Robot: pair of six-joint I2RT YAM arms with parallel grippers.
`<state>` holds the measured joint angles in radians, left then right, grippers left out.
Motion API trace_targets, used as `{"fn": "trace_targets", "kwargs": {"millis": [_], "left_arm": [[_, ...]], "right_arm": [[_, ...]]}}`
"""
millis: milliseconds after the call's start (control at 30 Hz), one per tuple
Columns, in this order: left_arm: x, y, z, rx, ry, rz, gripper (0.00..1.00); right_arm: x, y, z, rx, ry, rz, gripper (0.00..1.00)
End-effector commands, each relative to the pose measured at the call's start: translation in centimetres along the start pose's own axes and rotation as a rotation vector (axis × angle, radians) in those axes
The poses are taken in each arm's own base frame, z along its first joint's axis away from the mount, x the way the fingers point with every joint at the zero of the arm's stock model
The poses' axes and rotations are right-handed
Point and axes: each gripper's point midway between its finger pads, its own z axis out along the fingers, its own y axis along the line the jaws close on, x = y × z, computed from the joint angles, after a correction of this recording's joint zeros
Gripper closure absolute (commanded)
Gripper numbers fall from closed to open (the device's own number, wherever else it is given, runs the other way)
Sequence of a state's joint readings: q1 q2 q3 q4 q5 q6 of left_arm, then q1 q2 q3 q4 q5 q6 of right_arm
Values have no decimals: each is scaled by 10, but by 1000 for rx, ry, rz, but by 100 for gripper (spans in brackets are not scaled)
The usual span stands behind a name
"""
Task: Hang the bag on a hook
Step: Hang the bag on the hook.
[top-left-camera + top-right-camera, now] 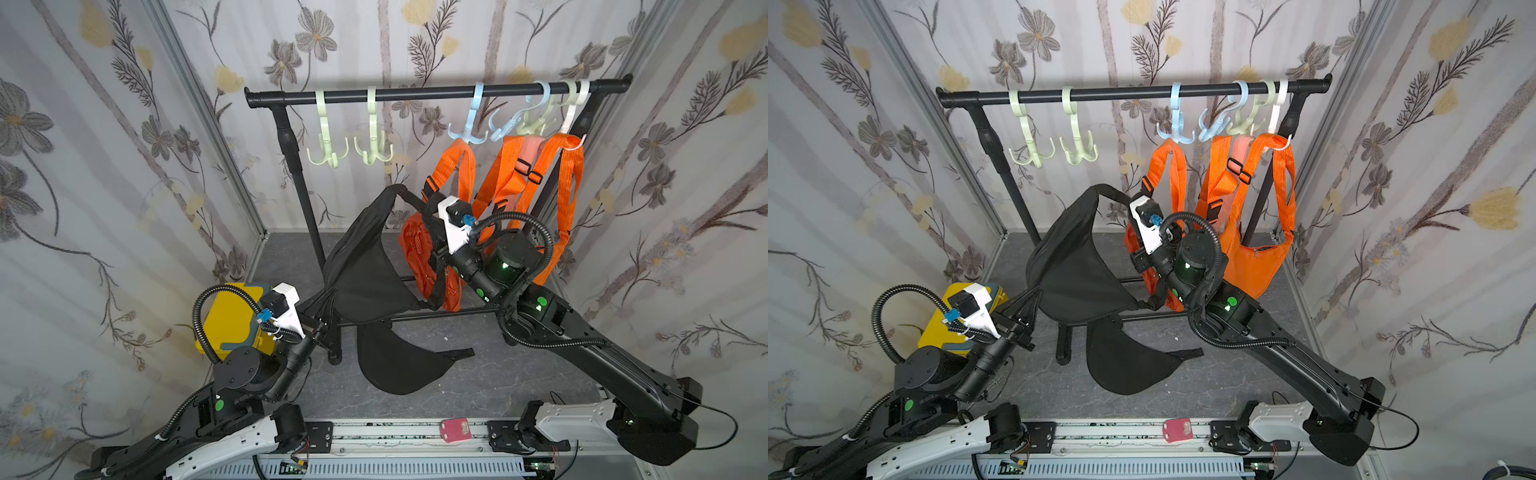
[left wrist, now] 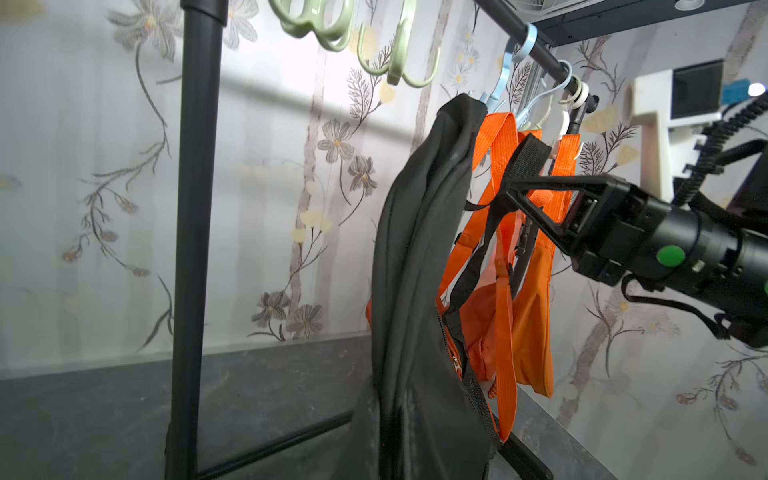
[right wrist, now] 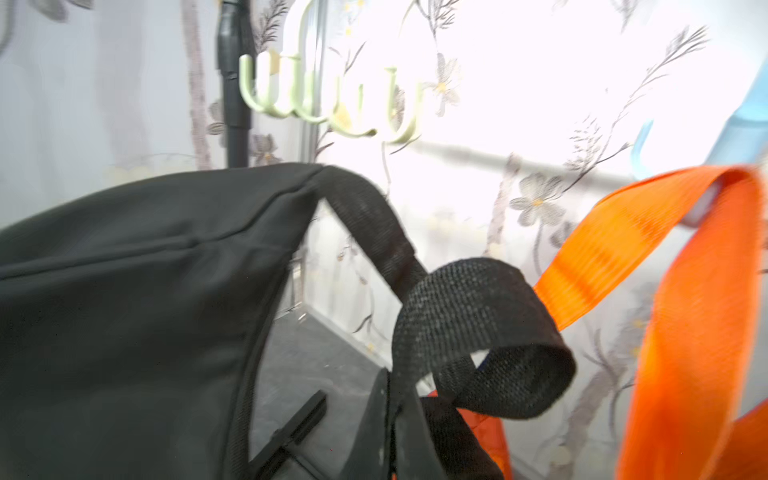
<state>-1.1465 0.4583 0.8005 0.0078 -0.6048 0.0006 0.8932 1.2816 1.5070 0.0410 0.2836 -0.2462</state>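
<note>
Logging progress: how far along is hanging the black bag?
Done: orange bags hang on the rail. In hand: right gripper pinches the strap of the black bag, raised below the rail; left gripper, shut, holds its lower end. Remaining: loop the strap over a free green hook.

Both top views look down from high behind me onto the whole rack (image 1: 428,93) and nearly match, my left wrist camera looks up from low near the rack's post, my right wrist camera sits close against the black bag (image 3: 124,291), and all four share the green hooks (image 2: 395,72).
</note>
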Motion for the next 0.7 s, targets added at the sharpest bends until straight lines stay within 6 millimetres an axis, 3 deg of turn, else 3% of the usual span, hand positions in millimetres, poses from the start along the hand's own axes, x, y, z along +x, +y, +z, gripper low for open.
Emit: {"fn": "trace_targets", "kwargs": {"millis": [0, 100, 367, 567, 667], "left_arm": [[-43, 7, -4, -53, -183, 77, 100], [-50, 14, -6, -103, -224, 126, 100], [-69, 31, -21, -195, -340, 195, 100], [-80, 32, -23, -232, -391, 245, 100], [-88, 33, -26, -241, -417, 245, 100]], "right_arm": [[-40, -32, 7, 94, -107, -83, 100], [-63, -51, 14, 120, -184, -87, 100], [-115, -53, 30, 83, -349, -101, 100], [-133, -49, 48, 49, -414, -76, 100], [-128, -40, 75, 10, -392, -69, 100]]}}
